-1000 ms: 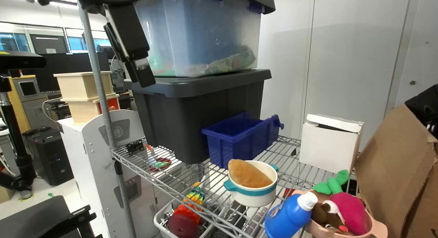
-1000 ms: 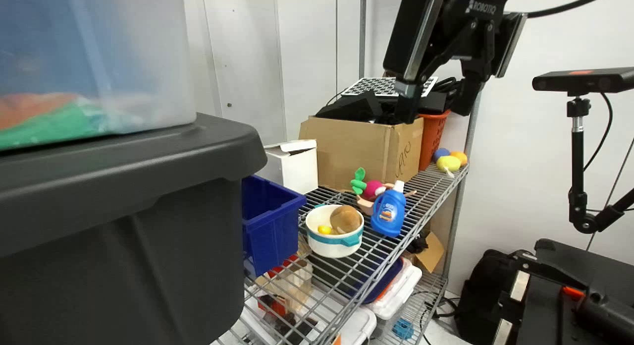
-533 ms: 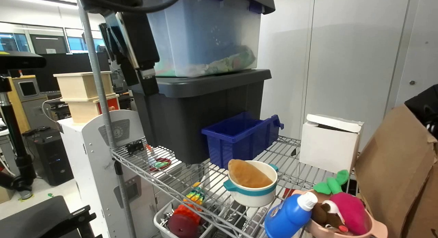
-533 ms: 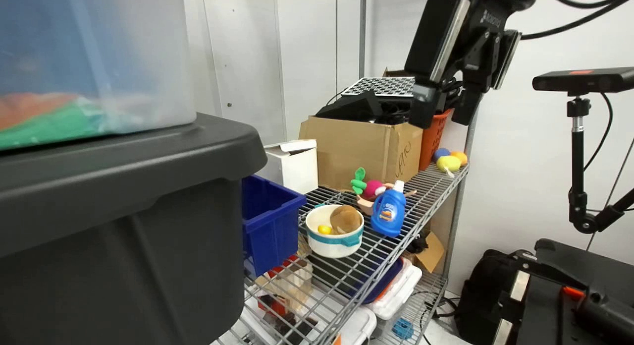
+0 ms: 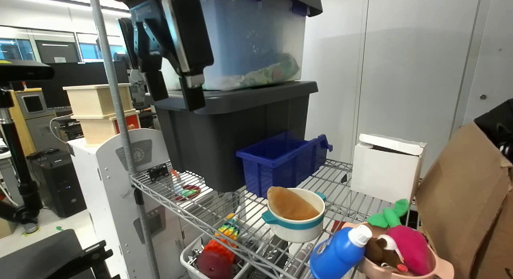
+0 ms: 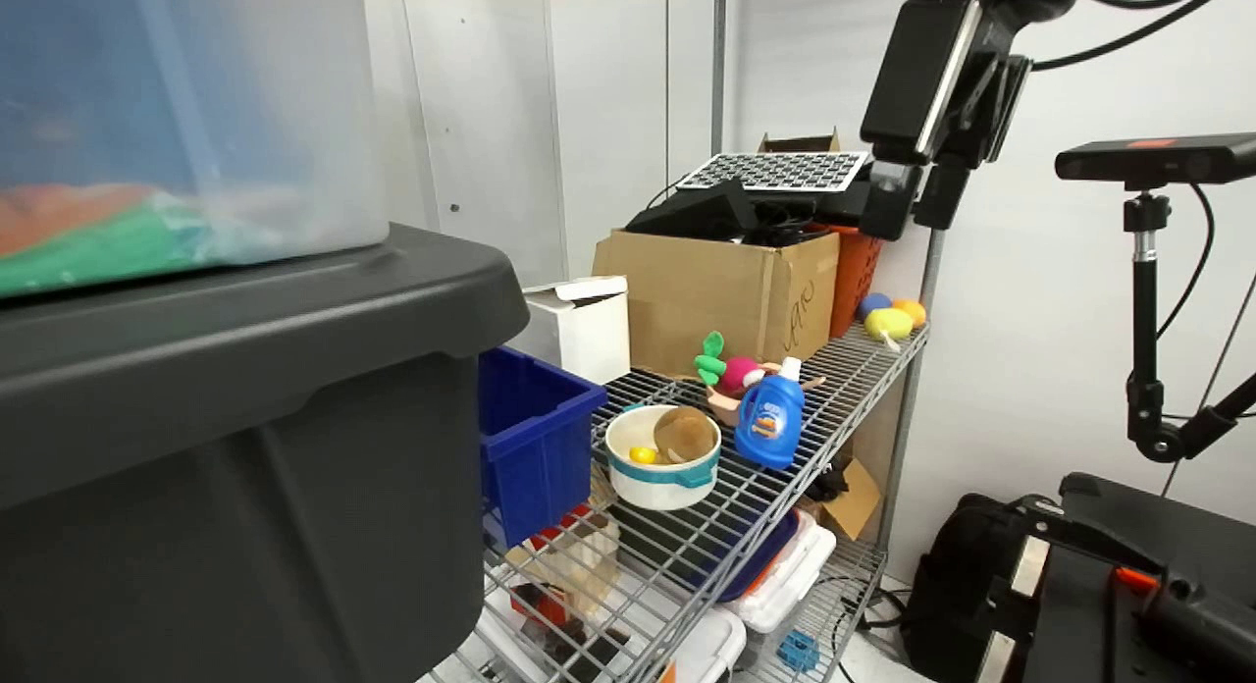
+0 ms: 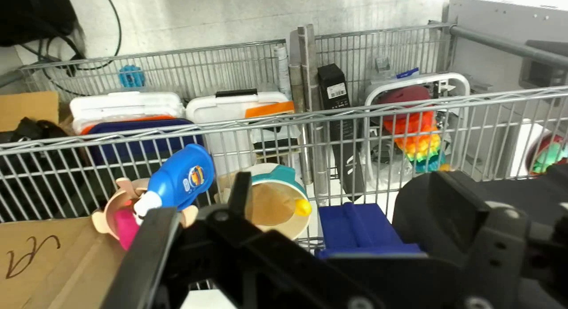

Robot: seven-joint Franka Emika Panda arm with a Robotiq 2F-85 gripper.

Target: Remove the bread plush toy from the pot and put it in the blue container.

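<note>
The claw (image 5: 175,95), spread and holding nothing, has turned; the bread plush toy (image 5: 290,205) stays in the pot (image 5: 296,233) near the blue container (image 5: 260,176), so grasping likely lies ahead.

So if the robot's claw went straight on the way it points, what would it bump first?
Probably the wire shelf, near its edge; depth is unclear, so the gripper might instead pass just outside.
</note>
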